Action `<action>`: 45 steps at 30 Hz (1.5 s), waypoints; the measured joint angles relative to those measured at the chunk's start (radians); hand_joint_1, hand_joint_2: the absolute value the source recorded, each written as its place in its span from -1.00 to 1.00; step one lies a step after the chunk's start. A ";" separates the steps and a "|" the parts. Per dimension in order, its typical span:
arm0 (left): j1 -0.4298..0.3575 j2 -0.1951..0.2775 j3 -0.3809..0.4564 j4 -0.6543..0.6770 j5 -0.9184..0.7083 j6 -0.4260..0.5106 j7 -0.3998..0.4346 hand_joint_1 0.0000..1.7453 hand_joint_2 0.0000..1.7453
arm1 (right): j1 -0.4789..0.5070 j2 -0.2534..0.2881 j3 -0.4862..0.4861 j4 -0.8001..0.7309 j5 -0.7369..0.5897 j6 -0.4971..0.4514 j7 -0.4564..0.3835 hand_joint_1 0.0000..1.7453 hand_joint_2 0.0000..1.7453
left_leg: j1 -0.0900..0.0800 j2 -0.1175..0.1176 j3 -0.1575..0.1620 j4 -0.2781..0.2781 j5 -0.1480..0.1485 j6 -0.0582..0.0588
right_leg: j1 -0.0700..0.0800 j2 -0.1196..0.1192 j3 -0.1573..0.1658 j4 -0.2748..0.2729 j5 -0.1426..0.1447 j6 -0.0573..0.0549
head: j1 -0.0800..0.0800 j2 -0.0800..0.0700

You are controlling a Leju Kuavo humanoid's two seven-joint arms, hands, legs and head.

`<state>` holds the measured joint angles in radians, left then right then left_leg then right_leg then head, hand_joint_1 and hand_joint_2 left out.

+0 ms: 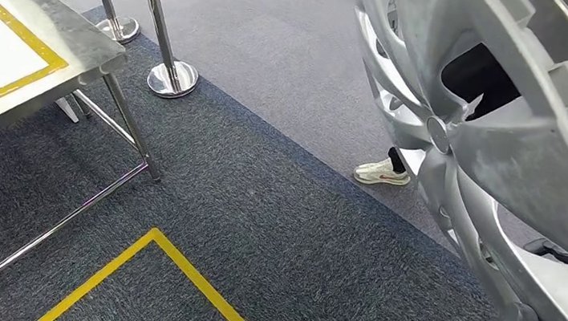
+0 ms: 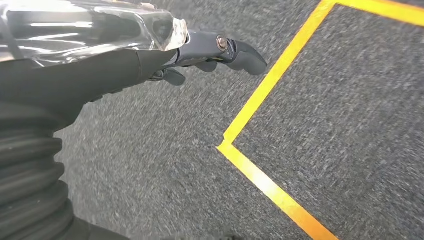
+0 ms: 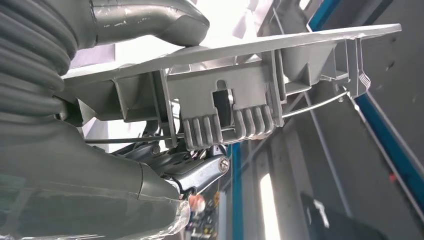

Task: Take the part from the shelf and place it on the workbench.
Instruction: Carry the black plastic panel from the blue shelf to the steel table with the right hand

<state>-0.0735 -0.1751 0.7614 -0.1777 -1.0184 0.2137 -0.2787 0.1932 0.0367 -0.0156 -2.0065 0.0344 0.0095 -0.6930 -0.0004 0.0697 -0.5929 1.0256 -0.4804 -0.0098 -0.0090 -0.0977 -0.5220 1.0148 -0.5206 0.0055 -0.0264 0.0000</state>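
Even bright overhead light; glare on counter point(image 1: 2, 56) at 9 o'clock, carpet point(image 2: 150, 165) motion-blurred, backlight blown out w/ right wrist.

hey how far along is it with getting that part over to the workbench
Done: the part, a silver wheel cover, is off the shelf and held by the right robot hand, thumb on top, fingers beneath. In hand: carrying it; the workbench stands ahead to the left. Left: setting it down there. The left robot hand hangs empty over the carpet.

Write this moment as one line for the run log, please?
phase: carrying | right hand: grips silver wheel cover | left hand: holds nothing, over carpet | workbench: ahead-left, part not yet placed
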 joint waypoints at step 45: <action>-0.004 -0.005 0.027 0.000 0.003 0.011 0.082 -1.00 1.00 | -0.012 0.007 -0.010 -0.005 0.008 0.006 0.000 1.00 1.00 | 0.008 -0.174 0.020 -0.019 0.004 0.033 | -0.015 0.153 -0.046 0.051 0.012 0.029 | 0.040 0.000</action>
<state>-0.0772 -0.1804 0.7887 -0.1778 -1.0154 0.2246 -0.1967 0.1816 0.0437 -0.0252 -2.0119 0.0429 0.0155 -0.6930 0.0080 -0.1044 -0.5725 1.0070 -0.4764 0.0227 -0.0239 0.0558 -0.5678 1.0654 -0.5084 0.0342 0.0139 0.0000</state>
